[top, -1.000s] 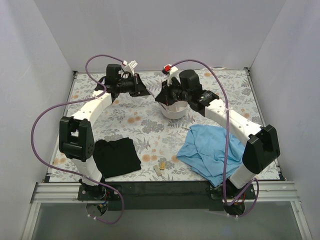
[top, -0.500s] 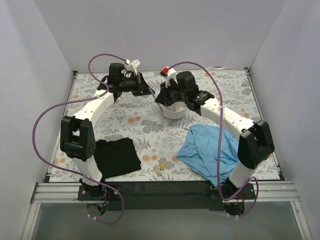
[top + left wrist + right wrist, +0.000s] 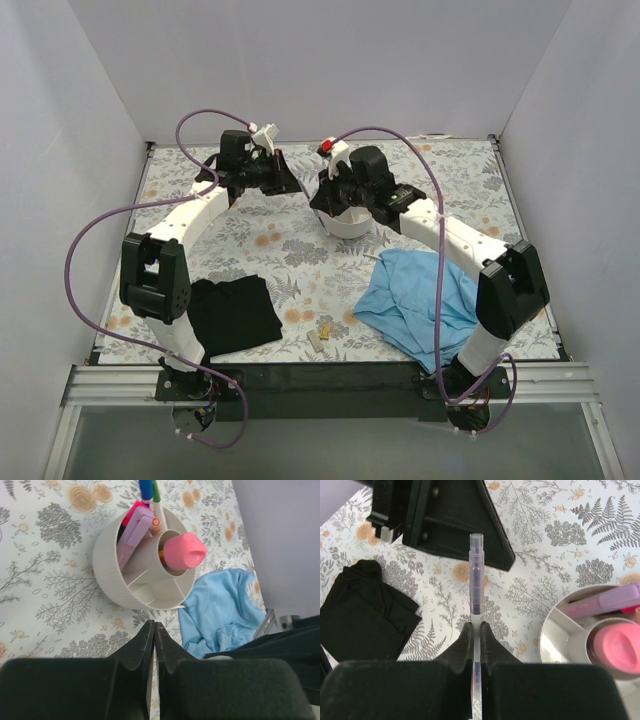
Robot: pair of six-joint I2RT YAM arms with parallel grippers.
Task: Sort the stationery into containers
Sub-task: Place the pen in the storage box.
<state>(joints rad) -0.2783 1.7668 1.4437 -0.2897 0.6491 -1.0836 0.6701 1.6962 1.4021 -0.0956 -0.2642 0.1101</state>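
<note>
White organiser [image 3: 105,562], one; right gripper [image 3: 475,626] pinches one clear pen [image 3: 476,575].

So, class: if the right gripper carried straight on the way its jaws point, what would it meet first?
Probably the left gripper: the pen clamped in the right gripper aims at its black jaws just ahead. Depth is unclear, so the tip might pass it and reach the table.

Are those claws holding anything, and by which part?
The right gripper pinches a thin clear pen partway along its barrel, one end sticking out beyond it. The left gripper is shut, holding nothing.
</note>
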